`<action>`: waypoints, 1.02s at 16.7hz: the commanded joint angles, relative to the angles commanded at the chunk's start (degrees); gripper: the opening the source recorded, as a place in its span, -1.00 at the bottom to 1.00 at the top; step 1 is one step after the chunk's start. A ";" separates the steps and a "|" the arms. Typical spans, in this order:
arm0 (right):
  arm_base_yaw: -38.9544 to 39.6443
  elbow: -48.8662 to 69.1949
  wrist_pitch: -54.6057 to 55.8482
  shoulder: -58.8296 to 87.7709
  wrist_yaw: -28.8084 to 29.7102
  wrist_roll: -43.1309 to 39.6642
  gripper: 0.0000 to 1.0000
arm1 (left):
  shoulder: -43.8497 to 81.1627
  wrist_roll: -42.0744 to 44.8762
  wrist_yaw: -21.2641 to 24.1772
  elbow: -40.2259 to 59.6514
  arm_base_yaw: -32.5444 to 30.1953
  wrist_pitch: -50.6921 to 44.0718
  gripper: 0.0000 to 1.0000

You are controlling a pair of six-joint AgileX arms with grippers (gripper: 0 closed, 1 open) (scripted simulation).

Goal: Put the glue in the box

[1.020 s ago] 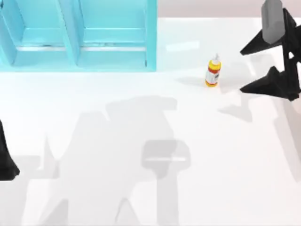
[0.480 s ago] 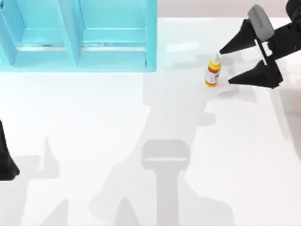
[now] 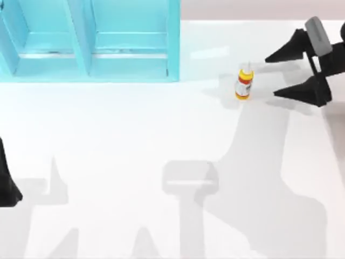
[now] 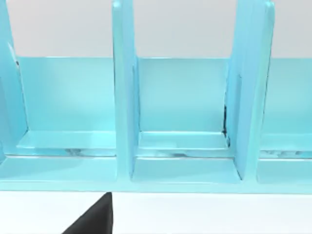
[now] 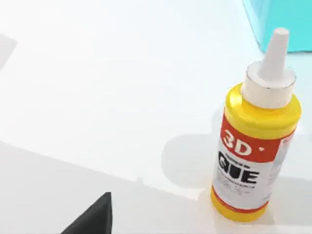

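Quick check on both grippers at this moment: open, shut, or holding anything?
Right gripper: open, holding nothing, fingers apart just right of the glue.
Left gripper: parked at the table's left edge; state cannot be told.

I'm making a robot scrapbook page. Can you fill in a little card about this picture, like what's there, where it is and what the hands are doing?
glue: small yellow glue bottle, standing upright on the white table, not held
box: blue box with compartments, at the table's far left
right hand: open, just right of the bottle, fingers pointing at it, not touching
left arm: parked at the table's left edge
glue in box: not yet
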 joint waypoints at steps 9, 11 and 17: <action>-1.68 4.63 -2.26 3.66 -1.65 -2.09 1.00 | 0.00 0.00 0.00 0.00 0.00 0.00 1.00; -1.35 4.46 -2.10 3.52 -1.58 -1.95 1.00 | 0.00 0.00 0.00 0.00 0.00 0.00 1.00; 1.01 -1.45 7.98 -0.26 -2.18 6.40 1.00 | 0.00 0.00 0.00 0.00 0.00 0.00 1.00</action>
